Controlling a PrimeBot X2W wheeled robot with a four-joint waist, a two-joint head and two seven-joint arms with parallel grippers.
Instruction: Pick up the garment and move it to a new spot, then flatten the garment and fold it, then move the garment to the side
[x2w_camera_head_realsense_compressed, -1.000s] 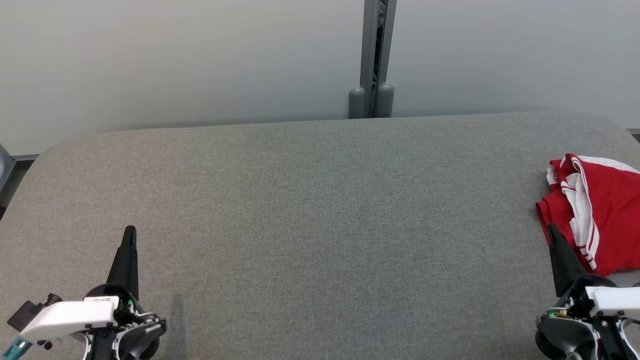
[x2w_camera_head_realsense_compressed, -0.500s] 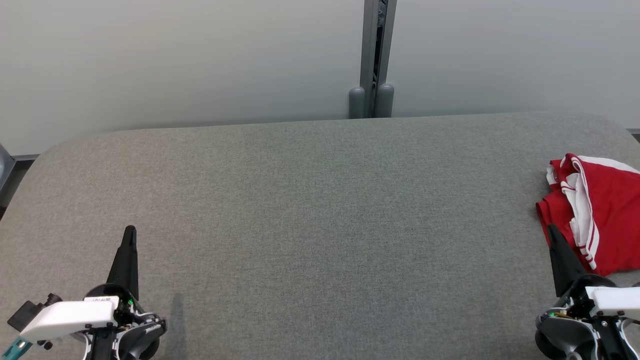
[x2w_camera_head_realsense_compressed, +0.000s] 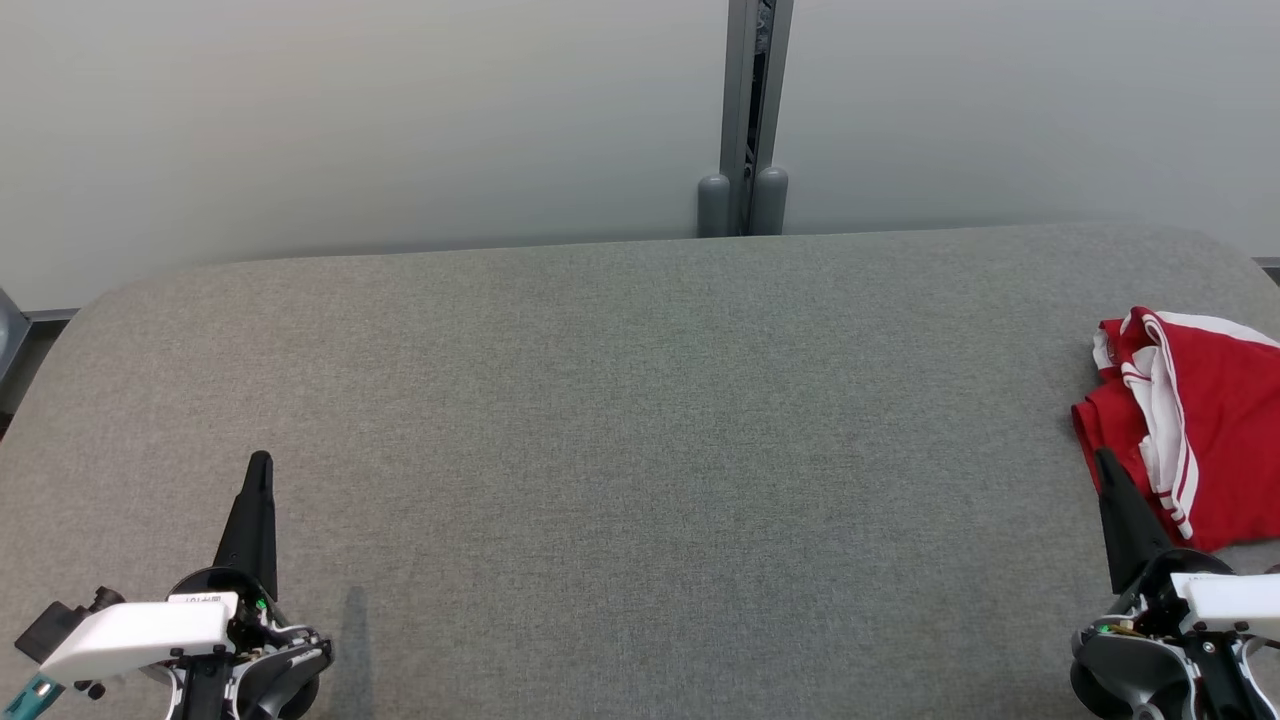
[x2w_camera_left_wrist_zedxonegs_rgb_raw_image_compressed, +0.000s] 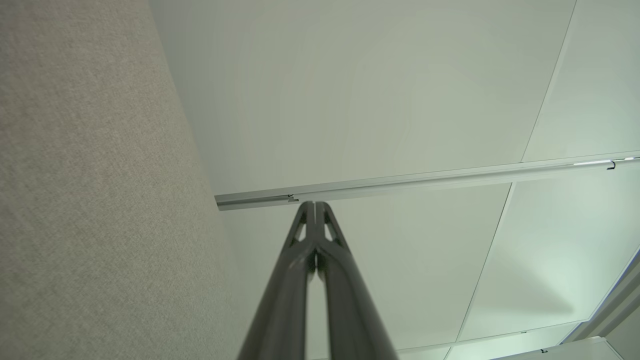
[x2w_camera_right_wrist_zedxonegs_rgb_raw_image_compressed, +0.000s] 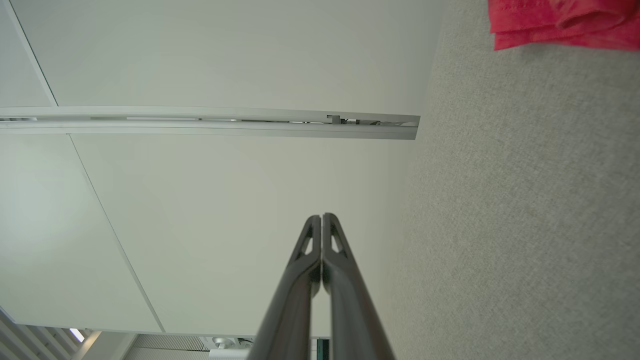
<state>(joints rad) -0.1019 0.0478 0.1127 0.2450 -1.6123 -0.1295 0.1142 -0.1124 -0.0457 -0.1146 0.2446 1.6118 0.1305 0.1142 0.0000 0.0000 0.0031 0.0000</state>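
Resting: one garment (x2w_camera_head_realsense_compressed: 1225, 440), two closed claws (x2w_camera_head_realsense_compressed: 260, 460) (x2w_camera_head_realsense_compressed: 1102, 457)

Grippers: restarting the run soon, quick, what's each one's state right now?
Left gripper: closed, holding nothing.
Right gripper: closed, empty; the crumpled red, white-striped fabric garment is not in it.

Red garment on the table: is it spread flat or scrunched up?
Scrunched up. The red garment lies bunched in overlapping layers, white-striped trim doubled over, at the table edge.

The table (x2w_camera_head_realsense_compressed: 620, 400) wears matt, coarse-woven grey cloth. The garment (x2w_camera_head_realsense_compressed: 1225, 430) is soft red fabric; the wall panels (x2w_camera_head_realsense_compressed: 350, 120) look smooth, matt.
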